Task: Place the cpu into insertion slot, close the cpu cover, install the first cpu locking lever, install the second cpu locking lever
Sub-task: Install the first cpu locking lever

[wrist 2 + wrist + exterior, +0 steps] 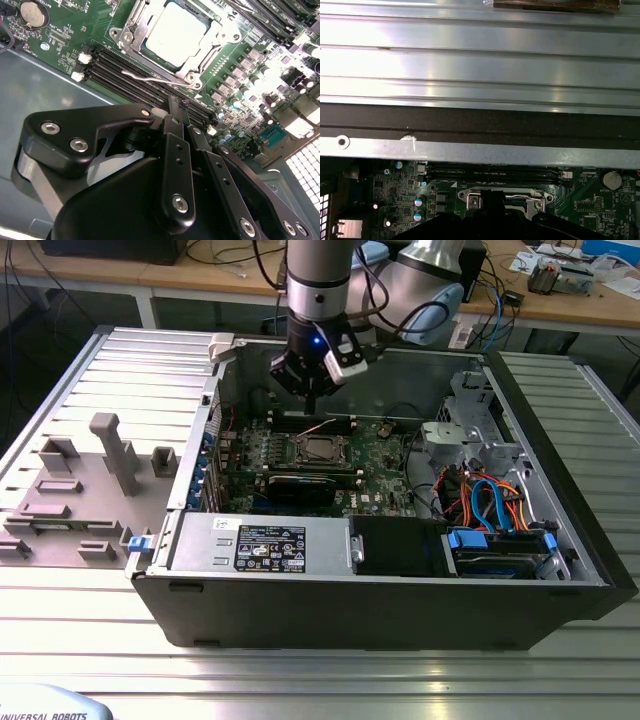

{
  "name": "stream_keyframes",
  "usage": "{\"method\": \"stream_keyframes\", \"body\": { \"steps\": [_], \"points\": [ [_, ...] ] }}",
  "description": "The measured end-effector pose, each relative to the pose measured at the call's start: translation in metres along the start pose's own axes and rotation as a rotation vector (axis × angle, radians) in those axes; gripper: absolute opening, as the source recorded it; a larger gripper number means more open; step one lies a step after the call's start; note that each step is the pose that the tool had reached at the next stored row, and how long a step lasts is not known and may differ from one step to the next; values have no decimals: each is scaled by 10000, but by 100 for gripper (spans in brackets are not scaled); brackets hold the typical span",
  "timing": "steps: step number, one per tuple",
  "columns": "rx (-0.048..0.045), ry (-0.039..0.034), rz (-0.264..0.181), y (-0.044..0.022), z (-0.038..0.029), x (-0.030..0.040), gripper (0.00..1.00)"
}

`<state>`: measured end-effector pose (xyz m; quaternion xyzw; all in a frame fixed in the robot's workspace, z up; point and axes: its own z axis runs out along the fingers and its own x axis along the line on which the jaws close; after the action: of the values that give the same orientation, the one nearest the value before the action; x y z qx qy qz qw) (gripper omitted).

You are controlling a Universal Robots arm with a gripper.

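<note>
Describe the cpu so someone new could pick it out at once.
Look inside the open computer case, on the green motherboard. Near its middle, under the gripper, the cpu is the pale square plate in a silver frame, unlike the long black slots beside it.

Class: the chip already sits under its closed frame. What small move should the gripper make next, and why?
Probably ease the shut gripper down onto the thin silver wire lever. The lever seems unlatched, lying beside the silver-grey metal cover frame, which is closed over the pale square cpu.

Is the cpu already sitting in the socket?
Yes, in the second wrist view the cpu lies inside the socket frame on the board.
</note>
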<state>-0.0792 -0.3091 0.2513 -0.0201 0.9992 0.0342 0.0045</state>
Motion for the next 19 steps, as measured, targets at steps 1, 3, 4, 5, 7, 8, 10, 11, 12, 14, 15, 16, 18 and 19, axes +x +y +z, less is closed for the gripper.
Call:
{"method": "stream_keyframes", "body": {
  "steps": [1, 3, 4, 5, 7, 8, 10, 11, 12, 14, 15, 16, 18, 19],
  "points": [
    [0, 0, 0, -1, 10, -9, 11],
    [0, 0, 0, -3, 21, -12, 11],
    [-1, 0, 0, -3, 26, -14, 11],
    [0, 0, -1, -4, 33, -18, 11],
    [1, 2, -1, -4, 39, -24, 11],
    [1, 1, 1, -5, 40, -24, 11],
    [0, 1, -1, -5, 41, -28, 11],
    [0, 0, 0, -5, 40, -29, 11],
    [0, 0, 0, -5, 41, -29, 11],
    [0, 0, -2, -5, 43, -33, 11],
    [0, 0, -1, -5, 45, -36, 11],
    [0, 0, -1, -6, 48, -40, 11],
    [1, 1, -1, -6, 52, -45, 11],
    [0, 0, -1, -7, 55, -49, 11]
  ]
}}
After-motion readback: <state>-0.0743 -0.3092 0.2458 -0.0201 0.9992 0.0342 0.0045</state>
